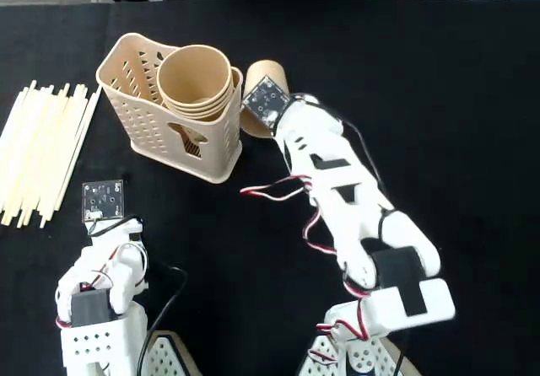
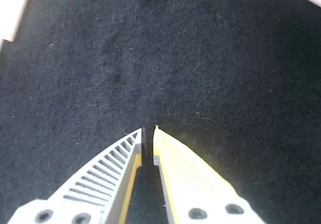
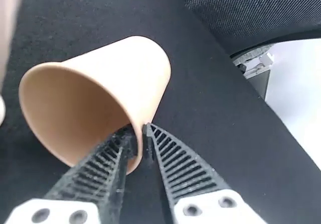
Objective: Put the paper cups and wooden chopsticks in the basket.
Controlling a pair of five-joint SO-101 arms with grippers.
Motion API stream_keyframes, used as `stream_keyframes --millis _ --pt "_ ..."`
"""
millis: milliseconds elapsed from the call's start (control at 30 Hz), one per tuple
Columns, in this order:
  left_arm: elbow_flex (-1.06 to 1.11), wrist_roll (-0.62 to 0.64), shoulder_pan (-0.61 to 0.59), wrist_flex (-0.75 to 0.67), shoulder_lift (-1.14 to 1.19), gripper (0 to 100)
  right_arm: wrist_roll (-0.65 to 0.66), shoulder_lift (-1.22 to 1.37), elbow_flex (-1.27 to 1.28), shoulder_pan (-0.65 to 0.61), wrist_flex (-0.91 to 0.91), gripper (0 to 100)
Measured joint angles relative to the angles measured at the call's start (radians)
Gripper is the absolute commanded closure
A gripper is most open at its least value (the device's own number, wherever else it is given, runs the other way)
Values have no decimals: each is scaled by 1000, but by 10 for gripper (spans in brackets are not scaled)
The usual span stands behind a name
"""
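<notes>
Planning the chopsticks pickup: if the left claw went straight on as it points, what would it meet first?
Probably the bare black table; nothing else lies ahead of the shut left claw, though depth is unclear.

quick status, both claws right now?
Left claw: closed, empty.
Right claw: closed on the rim of the tan paper cup lying on its side.

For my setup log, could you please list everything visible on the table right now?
table: one, black, under everything.
basket: one, beige, upright, back left.
stacked paper cups: one stack, tan, inside the basket.
loose paper cup: one, tan, tipped beside the basket.
wooden chopsticks: one bundle, pale, flat at the left edge.
left claw: one, white and yellow, shut, over bare cloth.
right claw: one, black, shut on the loose paper cup's rim.
</notes>
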Motion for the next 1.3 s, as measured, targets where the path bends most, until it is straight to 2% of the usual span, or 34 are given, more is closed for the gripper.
stream_keyframes --millis 100,267,433,667,900,1067,1300 --pt "0 0 0 0 0 946 -2 -89 15 2 61 987" --pt "0 0 0 0 0 946 -28 -308 17 44 311 987" --pt "0 0 0 0 0 946 -130 -539 -75 86 657 987" --pt "0 0 0 0 0 946 -253 -741 -377 78 1192 987" --pt "0 0 0 0 0 946 -417 -704 -842 -3 1551 987" --pt "0 0 0 0 0 946 -519 -535 -1186 -31 1688 987" --pt "0 0 0 0 0 946 -582 -265 -1626 -184 1827 987"
